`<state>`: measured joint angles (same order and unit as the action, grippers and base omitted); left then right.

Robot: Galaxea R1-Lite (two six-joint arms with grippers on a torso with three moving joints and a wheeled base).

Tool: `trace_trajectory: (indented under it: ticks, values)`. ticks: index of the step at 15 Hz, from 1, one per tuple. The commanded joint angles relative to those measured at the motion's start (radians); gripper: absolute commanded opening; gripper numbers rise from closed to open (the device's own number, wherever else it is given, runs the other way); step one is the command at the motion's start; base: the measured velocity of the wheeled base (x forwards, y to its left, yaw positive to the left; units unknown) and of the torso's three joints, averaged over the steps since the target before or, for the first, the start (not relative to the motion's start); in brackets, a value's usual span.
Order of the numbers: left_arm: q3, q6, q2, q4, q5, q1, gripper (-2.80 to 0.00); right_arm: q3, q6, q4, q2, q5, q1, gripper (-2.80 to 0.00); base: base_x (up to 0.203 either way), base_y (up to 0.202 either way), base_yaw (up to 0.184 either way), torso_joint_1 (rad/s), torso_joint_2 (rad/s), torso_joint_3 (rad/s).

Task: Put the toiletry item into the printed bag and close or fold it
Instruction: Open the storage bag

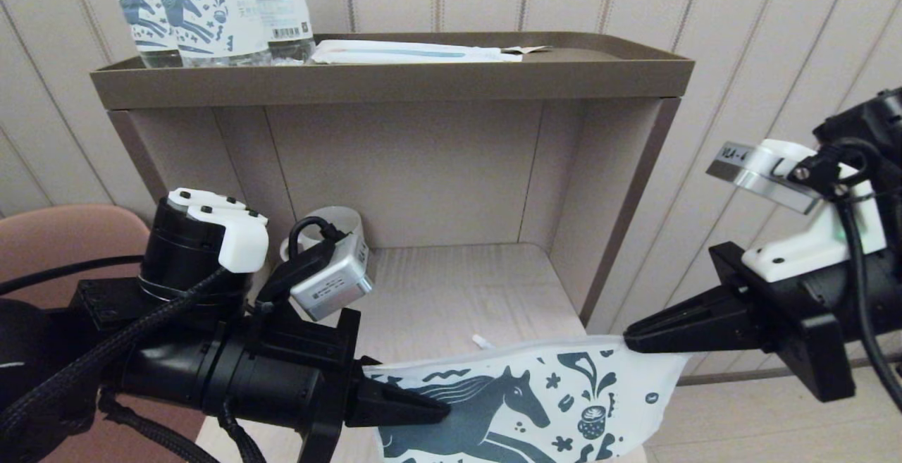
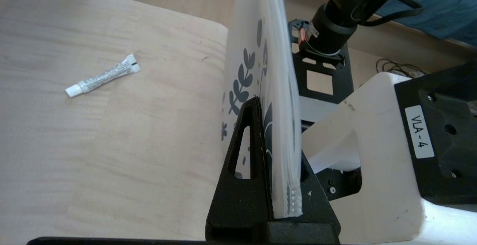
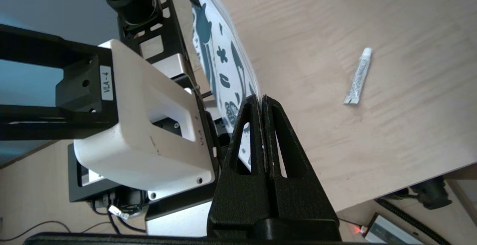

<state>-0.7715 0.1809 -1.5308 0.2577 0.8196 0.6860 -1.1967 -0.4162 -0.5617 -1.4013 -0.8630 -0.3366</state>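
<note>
The left gripper (image 1: 423,406) has its jaws pinching one end of the printed bag (image 1: 535,396), which hangs stretched above the counter (image 1: 437,301), its lower part cut off in the head view. The toiletry item (image 2: 102,75), a thin white tube, shows whole only in the wrist views, lying on the counter beyond the bag. The right gripper (image 1: 638,336) pinches the bag's other end.

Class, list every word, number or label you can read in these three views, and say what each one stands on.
"VLA-4": white sticker on the black camera mount seen in the left wrist view.
"VLA-4": sticker on a black bracket in the right wrist view.
"VLA-": partly cut off, on the silver camera in the head view.
Bottle labels, with barcode: print too small to read.
Toiletry item: print too small to read.
Printed bag: pictures only, no words.
</note>
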Motion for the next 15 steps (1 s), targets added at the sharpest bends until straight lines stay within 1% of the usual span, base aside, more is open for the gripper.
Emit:
trace_trajectory:
  ticks: [1, 4, 15]
  values:
    - [0.001, 0.002, -0.002, 0.001, 0.004, 0.0, -2.8, -0.008, -0.003, -0.002, -0.002, -0.005, 0.005, -2.8, 0.0, 0.0, 0.0, 0.0, 0.0, 0.0]
    - [0.001, 0.002, -0.005, 0.002, 0.003, 0.001, -2.8, -0.045, 0.0, -0.004, -0.002, -0.01, 0.01, -2.8, 0.0, 0.0, 0.0, 0.0, 0.0, 0.0]
    - [0.001, 0.002, 0.003, 0.0, 0.003, 0.001, -2.8, -0.02, -0.001, -0.004, -0.005, -0.007, -0.002, -2.8, 0.0, 0.0, 0.0, 0.0, 0.0, 0.0]
